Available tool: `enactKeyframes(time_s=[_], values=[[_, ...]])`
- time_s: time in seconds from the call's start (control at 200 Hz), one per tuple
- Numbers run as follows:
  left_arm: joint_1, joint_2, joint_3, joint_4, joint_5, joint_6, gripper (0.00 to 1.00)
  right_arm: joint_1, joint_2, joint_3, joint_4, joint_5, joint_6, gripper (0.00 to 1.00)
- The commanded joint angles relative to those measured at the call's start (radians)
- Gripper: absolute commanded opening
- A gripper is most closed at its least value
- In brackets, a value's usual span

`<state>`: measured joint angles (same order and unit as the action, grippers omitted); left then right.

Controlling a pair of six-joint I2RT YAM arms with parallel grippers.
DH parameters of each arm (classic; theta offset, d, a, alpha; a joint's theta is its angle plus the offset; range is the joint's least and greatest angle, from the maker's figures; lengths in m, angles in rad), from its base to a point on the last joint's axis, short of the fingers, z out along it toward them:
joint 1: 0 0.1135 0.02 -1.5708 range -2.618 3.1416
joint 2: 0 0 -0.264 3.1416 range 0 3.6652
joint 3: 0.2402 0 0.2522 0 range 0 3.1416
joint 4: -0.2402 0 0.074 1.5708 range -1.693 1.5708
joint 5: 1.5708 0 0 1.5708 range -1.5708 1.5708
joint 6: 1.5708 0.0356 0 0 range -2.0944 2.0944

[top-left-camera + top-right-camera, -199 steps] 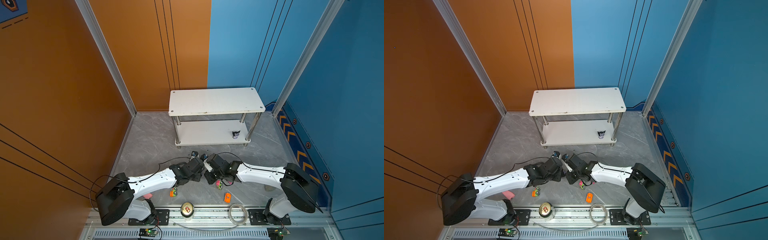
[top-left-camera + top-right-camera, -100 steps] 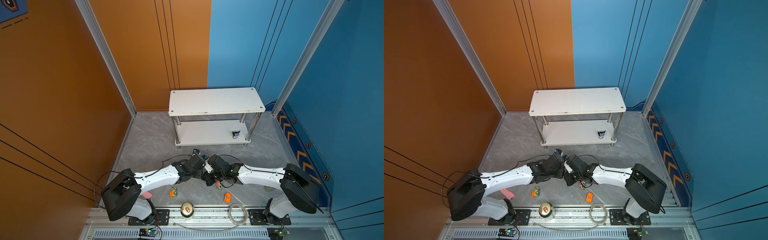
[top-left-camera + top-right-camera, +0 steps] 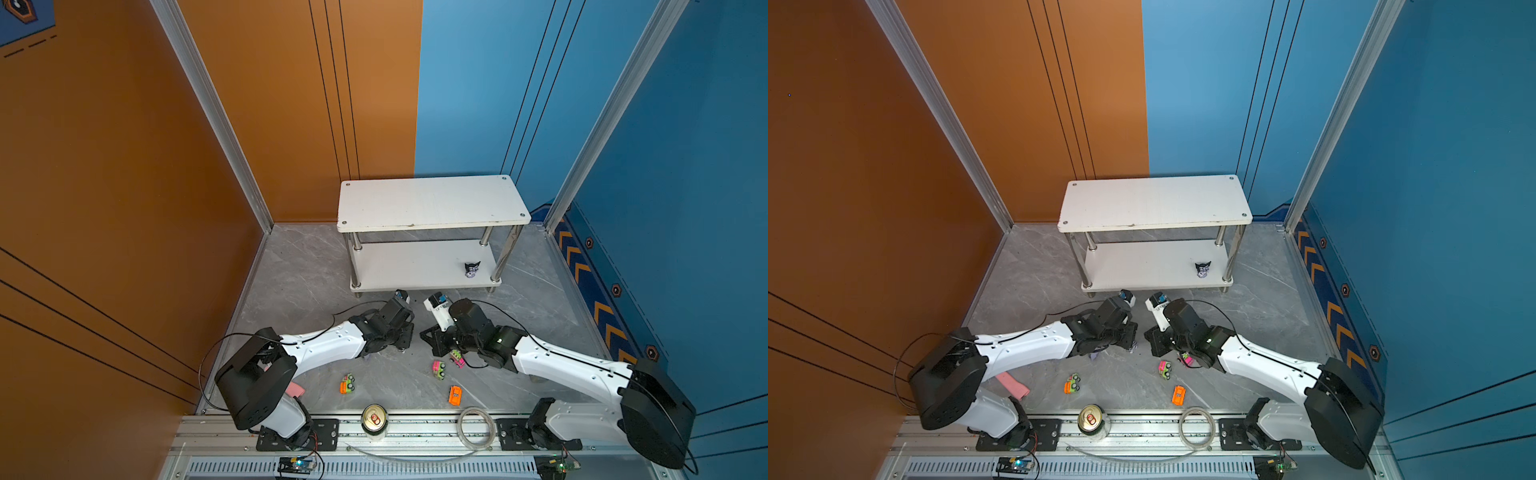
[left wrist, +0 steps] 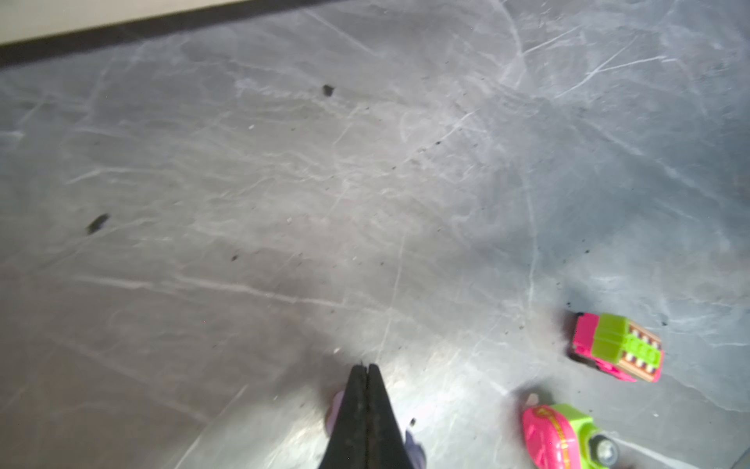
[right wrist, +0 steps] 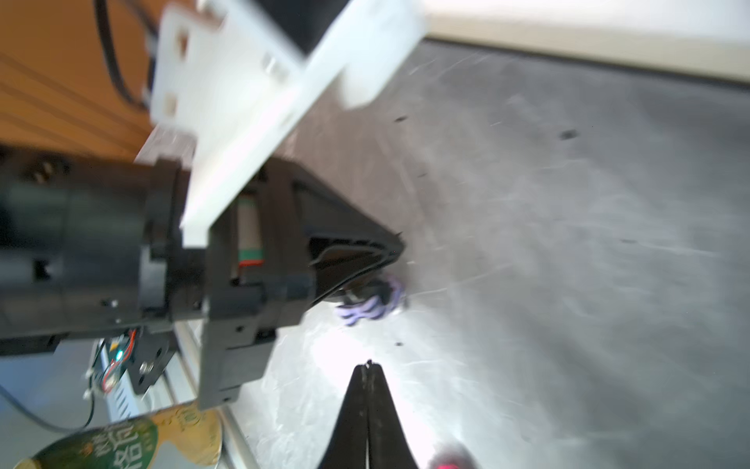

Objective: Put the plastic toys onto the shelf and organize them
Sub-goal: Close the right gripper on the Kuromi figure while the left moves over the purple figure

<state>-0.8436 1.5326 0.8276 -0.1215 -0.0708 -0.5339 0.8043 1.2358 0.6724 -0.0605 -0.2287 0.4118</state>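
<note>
Plastic toys are lying on the floor; left gripper is shut and right gripper is just starting to open.

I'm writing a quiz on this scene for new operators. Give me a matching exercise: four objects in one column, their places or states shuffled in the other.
Things:
1. black figurine
2. drink can
3. tape ring
4. plain orange car

Places or states:
A. lying flat on the front rail
B. on the grey floor
C. on the lower tier of the shelf
D. standing upright on the front rail

Pairs: 1-C, 2-D, 3-A, 4-B.
</note>
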Motion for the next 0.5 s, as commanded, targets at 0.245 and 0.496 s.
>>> enactKeyframes(time_s=[0.245,0.496], values=[[0.0,-0.011,0.088,-0.044,0.018,0.053,0.0,0.014,0.019,0.016,-0.147,0.097,-0.122,0.5],[0.057,-0.211,0.053,-0.186,-0.098,0.07,0.07,0.178,0.178,0.114,-0.123,0.23,-0.16,1.0]])
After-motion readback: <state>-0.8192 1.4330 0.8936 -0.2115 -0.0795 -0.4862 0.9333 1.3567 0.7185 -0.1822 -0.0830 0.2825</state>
